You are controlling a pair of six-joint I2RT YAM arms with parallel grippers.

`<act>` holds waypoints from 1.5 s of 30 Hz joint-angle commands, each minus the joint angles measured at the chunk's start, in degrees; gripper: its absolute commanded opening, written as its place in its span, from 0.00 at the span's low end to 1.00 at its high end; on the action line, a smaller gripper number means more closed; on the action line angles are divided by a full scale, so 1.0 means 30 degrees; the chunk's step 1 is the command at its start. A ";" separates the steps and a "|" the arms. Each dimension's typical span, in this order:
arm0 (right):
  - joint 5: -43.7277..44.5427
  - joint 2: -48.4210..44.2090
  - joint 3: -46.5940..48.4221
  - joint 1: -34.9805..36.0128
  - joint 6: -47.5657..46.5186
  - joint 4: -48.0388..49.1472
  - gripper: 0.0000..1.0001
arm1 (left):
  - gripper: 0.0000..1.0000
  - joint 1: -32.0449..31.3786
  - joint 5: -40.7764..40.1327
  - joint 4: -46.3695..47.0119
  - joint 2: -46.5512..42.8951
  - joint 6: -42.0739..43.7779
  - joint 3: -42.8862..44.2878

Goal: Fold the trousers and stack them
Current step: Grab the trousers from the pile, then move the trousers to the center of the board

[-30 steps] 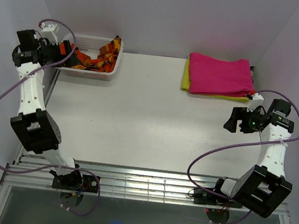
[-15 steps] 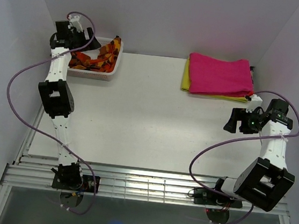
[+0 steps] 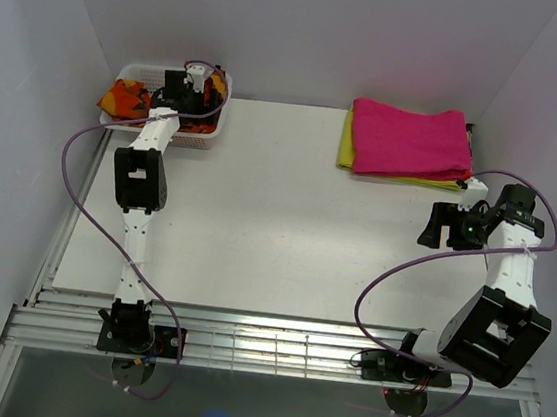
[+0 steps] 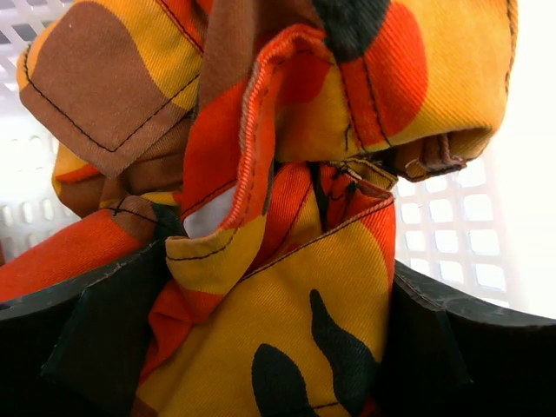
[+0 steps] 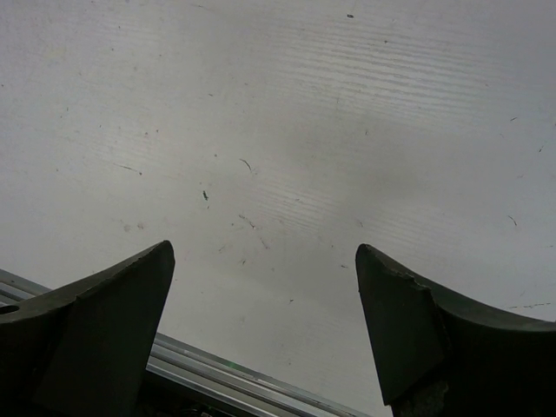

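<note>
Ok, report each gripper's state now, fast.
Left gripper: open, the trousers bunched between its fingers in the basket, not clamped.
Right gripper: open, empty, over the table.

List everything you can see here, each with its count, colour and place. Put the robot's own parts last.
trousers: one, orange, red, yellow and black camouflage, bunched in the basket, spilling over its left rim
basket: one, white lattice, far left corner of the table
pink cloth: one, magenta-pink, folded, far right, lying on the yellow cloth
yellow cloth: one, yellow, folded, under the pink cloth
table: one, white
left gripper: one, black, open, in the basket with the trousers between its fingers
right gripper: one, black, open, over bare table at the right
</note>
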 commanded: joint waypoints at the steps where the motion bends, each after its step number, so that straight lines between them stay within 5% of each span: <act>1: -0.0016 0.0239 0.0343 0.0043 0.0219 -0.0014 0.90 | 0.98 0.0211 -0.2602 -0.0909 0.0779 0.1041 0.0036; 3: -0.0016 0.0386 0.0578 0.0043 0.0306 -0.0014 0.90 | 0.96 0.0123 -0.2338 -0.1376 0.1363 0.1596 0.0065; 5: -0.0103 0.0474 0.0899 0.0043 0.0336 -0.0188 0.90 | 0.66 0.0094 -0.2717 -0.1757 0.1920 0.2036 0.0443; 8: -0.0542 0.0242 0.1194 0.0042 0.0015 -0.0862 0.90 | 0.34 0.0268 -0.2492 -0.1031 0.0787 0.1075 0.0711; 9: -0.0485 0.0095 0.1107 0.0043 -0.0016 -0.0806 0.90 | 0.07 0.0298 -0.2224 -0.0389 -0.0090 0.0723 0.0651; 10: -0.0485 -0.0052 0.1106 0.0014 -0.0016 -0.0805 0.90 | 0.00 0.0328 -0.2279 0.0836 -0.0882 0.0488 0.0738; 21: -0.1392 -0.1166 0.1018 0.0043 0.0394 -0.0835 0.90 | 0.00 0.0328 -0.2396 1.0390 -0.8792 0.2651 -0.0901; 35: -0.2417 -0.3011 0.0257 0.0014 0.0394 -0.0688 0.90 | 0.00 0.0328 -0.1345 1.3388 -1.4622 0.2247 0.1061; 38: -0.2885 -0.3246 0.0081 0.0043 0.0540 -0.0629 0.90 | 0.00 0.0328 0.0030 1.3358 -1.6757 0.0814 -0.0048; 45: -0.3619 -0.3890 -0.0154 0.0042 0.0658 -0.0717 0.90 | 0.00 -0.0053 0.5447 1.3183 -2.3960 -0.1617 -0.9240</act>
